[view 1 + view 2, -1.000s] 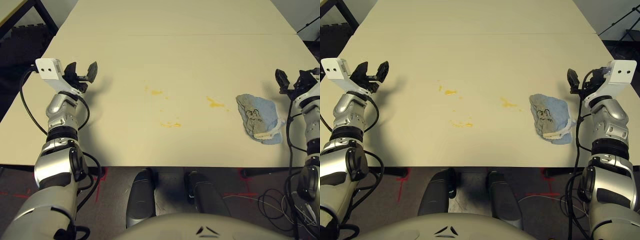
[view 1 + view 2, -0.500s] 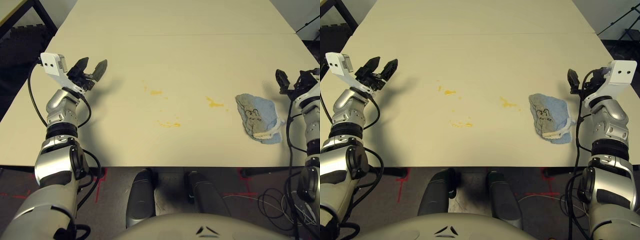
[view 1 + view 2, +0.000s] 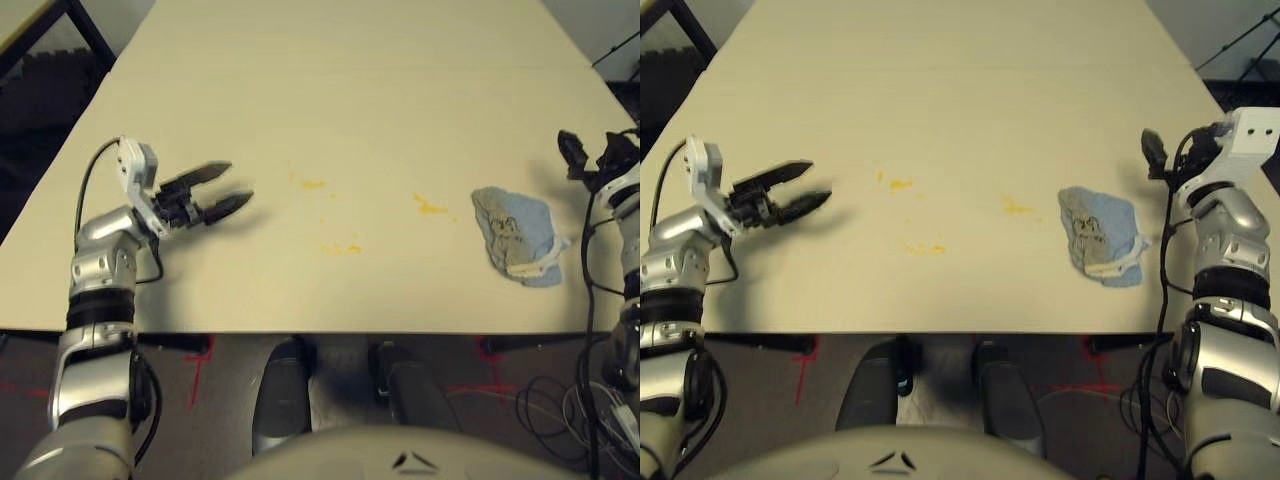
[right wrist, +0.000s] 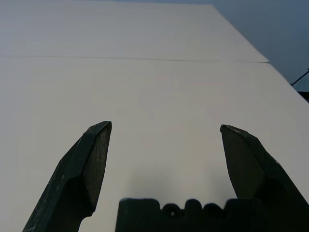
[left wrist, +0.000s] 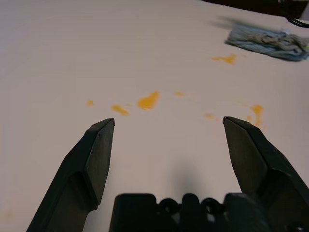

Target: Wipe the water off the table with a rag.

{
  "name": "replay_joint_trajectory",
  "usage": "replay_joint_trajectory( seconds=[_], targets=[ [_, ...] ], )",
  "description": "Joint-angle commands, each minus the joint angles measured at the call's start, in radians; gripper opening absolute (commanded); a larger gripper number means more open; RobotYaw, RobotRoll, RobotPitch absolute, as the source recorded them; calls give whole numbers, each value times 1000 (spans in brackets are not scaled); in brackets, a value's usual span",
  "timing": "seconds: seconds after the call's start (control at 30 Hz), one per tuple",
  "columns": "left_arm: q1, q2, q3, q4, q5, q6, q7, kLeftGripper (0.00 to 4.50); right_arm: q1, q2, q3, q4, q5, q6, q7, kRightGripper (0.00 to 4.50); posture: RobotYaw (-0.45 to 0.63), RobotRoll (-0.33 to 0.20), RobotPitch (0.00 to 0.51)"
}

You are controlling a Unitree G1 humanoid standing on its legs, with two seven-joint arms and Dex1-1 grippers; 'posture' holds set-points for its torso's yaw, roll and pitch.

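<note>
Nearest the robot: rag (image 3: 515,236) lies crumpled by the worktop (image 3: 350,100) front edge on the right side, untouched. Water (image 3: 341,249) is a scatter of small yellow-orange splotches mid-worktop: one low cluster, one further back toward the left, one close to the rag's left.

Left gripper (image 3: 222,190) hovers at the left side, turned toward the splotches, jaws apart, nothing held. Right gripper (image 4: 164,140) sits beyond the rag near the right edge, jaws apart, pointed at bare worktop further back.

Risks as I read it:
- Rag is near the front edge, so a sloppy pinch or sideways nudge could push it off.
- Crumpled cloth means the jaws may catch only a fold and drag it.
- Left gripper going into the splotches bare would smear them.
</note>
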Motion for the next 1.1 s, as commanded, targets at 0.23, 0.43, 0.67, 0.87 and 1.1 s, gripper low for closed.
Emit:
replay_joint_trajectory(
  seconds=[0.23, 0.43, 0.67, 0.87, 1.1],
  targets=[
    [56, -4, -21, -93, -22, -14, -29, 4500, 59, -148, 97, -93, 8, 290, 362, 4478, 78, 0, 198],
    [43, -12, -34, -83, -29, -9, -42, 4500, 160, -243, 125, -230, 37, 465, 529, 4478, 55, 0, 212],
    [11, -10, -29, -13, -20, -44, -57, 4500, 255, -256, 143, -390, 52, 577, 576, 4478, 51, 0, 209],
    [-6, -20, -37, 9, -19, -49, -61, 4500, 315, -213, 167, -470, 47, 590, 543, 4478, 40, 0, 206],
    [-21, -25, -42, 24, -15, -60, -64, 4500, 354, -151, 184, -493, 26, 566, 477, 4478, 48, 0, 209]
  ],
)
